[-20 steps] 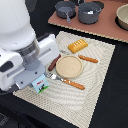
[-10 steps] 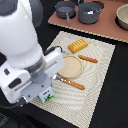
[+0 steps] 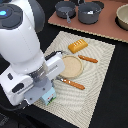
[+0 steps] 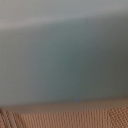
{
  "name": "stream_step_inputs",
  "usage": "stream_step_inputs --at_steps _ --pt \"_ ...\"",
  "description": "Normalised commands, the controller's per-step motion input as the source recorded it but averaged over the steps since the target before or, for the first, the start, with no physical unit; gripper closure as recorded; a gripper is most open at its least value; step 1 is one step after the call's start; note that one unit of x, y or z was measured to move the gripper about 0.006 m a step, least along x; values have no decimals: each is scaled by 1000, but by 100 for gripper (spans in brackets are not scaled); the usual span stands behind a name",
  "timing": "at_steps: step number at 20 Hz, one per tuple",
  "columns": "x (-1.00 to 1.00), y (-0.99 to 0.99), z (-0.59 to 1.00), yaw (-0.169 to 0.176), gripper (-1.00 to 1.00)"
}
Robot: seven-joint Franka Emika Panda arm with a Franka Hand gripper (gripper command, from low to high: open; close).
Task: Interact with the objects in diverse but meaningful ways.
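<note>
The pale blue-white carton stands at the near-left corner of the woven mat. My gripper is down right at it, under the bulky white arm, and its fingers are hidden. The wrist view is filled by the carton's pale face, very close and blurred, with a strip of mat beside it. The golden bread loaf and the orange-brown knife handle lie on the mat's far side. The grey long-handled saucepan sits on the brown board behind.
A round tan plate lies mid-mat, with a thin orange stick-like piece just in front of it. A second dark pot and a pale bowl stand on the brown board. Black table surrounds the mat.
The arm has come down over the mat's near-left corner with the carton, which now shows only partly beneath it. The other items have not moved.
</note>
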Motion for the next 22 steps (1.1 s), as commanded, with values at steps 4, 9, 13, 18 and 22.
stream_step_inputs --at_steps 4,9,13,18,22 --pt "195 294 876 0 -100" --pt "142 332 981 0 -100" --pt "-11 323 614 0 -100" --pt "-133 361 210 3 -100" --pt "-247 344 -207 -6 -100"
